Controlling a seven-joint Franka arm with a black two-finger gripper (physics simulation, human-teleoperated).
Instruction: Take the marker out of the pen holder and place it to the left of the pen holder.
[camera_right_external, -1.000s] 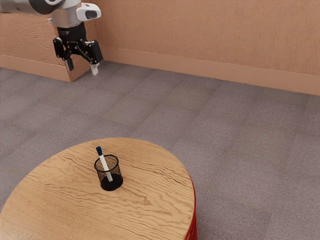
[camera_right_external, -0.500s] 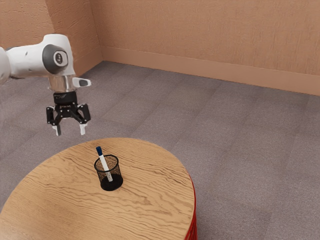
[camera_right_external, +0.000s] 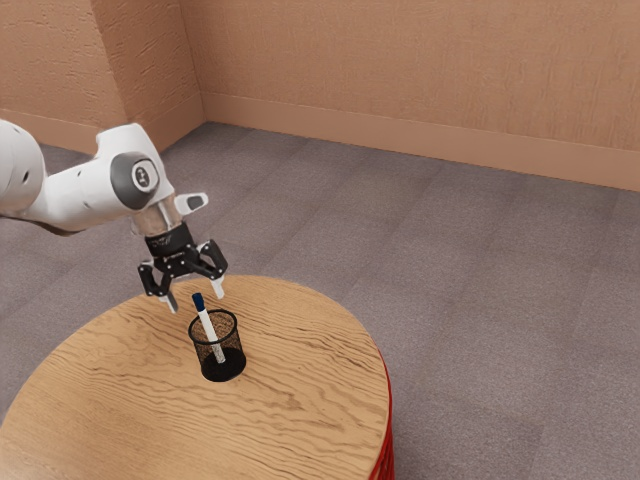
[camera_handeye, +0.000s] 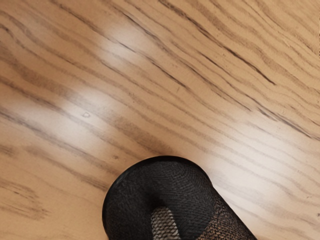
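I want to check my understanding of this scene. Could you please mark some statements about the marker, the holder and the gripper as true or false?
1. The marker is in the holder. True.
2. The gripper is shut on the marker. False: it is open, its fingers apart.
3. The holder lies on its side. False: it stands upright on the table.
4. The marker leans in the holder. True.
5. The marker's upper end is red. False: it is dark blue.

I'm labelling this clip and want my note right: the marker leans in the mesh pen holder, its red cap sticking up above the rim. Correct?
The cap is dark blue, not red, as the exterior view shows. The marker does lean in the mesh pen holder, with the cap above the rim.
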